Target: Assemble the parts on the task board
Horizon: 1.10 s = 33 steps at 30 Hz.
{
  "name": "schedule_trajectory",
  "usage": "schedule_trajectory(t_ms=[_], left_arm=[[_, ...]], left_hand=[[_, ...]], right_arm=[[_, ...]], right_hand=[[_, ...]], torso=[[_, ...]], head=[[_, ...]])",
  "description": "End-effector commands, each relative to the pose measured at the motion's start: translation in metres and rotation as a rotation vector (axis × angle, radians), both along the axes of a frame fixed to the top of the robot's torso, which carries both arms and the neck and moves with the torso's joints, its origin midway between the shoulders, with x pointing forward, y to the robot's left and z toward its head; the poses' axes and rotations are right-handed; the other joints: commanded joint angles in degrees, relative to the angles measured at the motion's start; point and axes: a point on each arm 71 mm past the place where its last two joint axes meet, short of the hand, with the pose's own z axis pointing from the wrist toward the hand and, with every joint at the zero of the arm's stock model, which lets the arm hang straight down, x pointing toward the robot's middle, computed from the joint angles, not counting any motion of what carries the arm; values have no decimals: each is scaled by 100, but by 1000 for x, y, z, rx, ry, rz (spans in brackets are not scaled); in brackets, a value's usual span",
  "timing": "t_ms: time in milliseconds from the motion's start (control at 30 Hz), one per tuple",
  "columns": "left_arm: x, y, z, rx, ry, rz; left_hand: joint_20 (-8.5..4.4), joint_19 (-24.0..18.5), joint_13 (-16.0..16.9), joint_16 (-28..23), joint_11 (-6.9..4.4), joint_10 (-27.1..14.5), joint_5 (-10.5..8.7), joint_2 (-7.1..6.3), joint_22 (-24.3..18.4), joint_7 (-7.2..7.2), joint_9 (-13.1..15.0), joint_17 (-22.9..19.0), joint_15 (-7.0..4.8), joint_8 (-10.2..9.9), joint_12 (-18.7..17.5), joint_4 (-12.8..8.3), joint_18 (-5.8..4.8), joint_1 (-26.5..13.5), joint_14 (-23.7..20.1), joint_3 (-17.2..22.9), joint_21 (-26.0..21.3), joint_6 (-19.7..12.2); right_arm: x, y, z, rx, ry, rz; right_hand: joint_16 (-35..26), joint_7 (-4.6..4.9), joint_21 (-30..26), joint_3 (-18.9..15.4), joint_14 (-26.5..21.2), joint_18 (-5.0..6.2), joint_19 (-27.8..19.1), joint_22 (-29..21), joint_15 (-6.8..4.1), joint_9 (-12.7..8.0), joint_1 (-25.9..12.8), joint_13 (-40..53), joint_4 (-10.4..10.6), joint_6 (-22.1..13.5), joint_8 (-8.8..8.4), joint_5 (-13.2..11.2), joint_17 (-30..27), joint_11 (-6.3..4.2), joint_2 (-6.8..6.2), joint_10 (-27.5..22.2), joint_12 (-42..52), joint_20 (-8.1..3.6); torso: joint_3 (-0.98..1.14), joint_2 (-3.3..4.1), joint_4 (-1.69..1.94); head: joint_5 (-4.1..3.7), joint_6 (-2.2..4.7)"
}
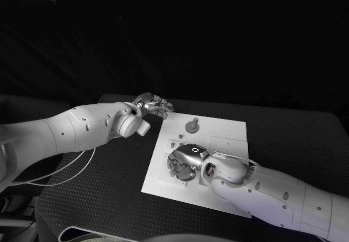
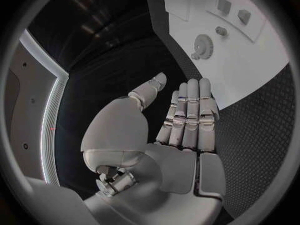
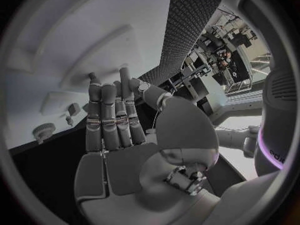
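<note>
The white task board (image 1: 171,185) lies in the middle of the black table. A grey gear-shaped part (image 1: 192,126) stands near its far edge, seen too as the gear (image 2: 203,46) and the gear (image 3: 42,131). Small grey parts (image 2: 244,16) sit in the board (image 2: 256,70) on the near side of it. My left hand (image 1: 153,106) hovers over the table just off the board's far left corner; the left hand (image 2: 181,130) has straight fingers and holds nothing. My right hand (image 1: 185,161) is over the board's left-middle; the right hand (image 3: 122,130) is curled and empty above the board (image 3: 75,35).
Black textured matting (image 1: 109,181) surrounds the board. A thin white cable (image 1: 69,174) runs across the table at the left, under my left arm. Another small part (image 3: 74,109) sits on the board near my right hand's fingertips.
</note>
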Motion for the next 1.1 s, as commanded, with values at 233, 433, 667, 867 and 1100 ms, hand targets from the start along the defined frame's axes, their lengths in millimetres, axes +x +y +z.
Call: schedule_trajectory(t_ms=[233,433,667,867,1100], left_arm=[[0,-2,1,-6,-6,-20],[0,-2,1,-6,-5,-19],[0,-2,1,-6,-5,-20],[0,-2,1,-6,-6,-20],[0,-3,1,-6,-5,-20]], left_hand=[[-10,32,-10,-21,17,-42,32,9,-8,3,-10,8,19,31,20,26,79,2,28,6,-34,-57],[-9,31,-10,-23,18,-43,32,12,-9,4,-11,10,20,32,19,27,78,-1,28,6,-34,-59],[-9,31,-10,-25,18,-44,32,14,-9,4,-11,12,20,33,19,29,79,-3,28,6,-34,-60],[-9,30,-10,-26,18,-44,32,15,-9,4,-11,13,20,33,20,29,79,-4,28,7,-34,-61],[-9,29,-11,-28,18,-45,33,16,-9,4,-11,15,20,34,20,28,79,-4,28,7,-34,-62]], right_arm=[[-2,0,-6,-63,9,25],[-1,-2,-7,-74,4,22],[-3,-1,-9,-91,-17,34],[-7,1,-15,-116,-36,57],[-11,5,-17,-124,-46,75]], right_hand=[[66,1,42,6,21,88,22,136,-52,53,-6,312,-32,26,10,13,14,-50,41,96,31,-9],[77,0,51,7,17,88,20,135,-52,56,-8,316,-35,28,9,13,16,-51,42,99,29,-10],[86,0,58,8,14,88,18,135,-53,59,-10,319,-38,29,7,13,17,-52,42,100,26,-11],[95,-1,66,9,6,88,12,135,-52,62,-11,323,-42,32,6,13,17,-52,33,101,23,-12],[104,-1,73,12,-7,88,1,133,-49,65,-12,327,-45,30,2,14,16,-49,23,97,15,-11]], torso=[[-3,-1,-1],[-2,-1,-2],[-2,0,-3],[0,1,-3],[-1,-1,-3]], head=[[9,-14],[14,-30],[18,-39],[20,-43],[23,-58]])
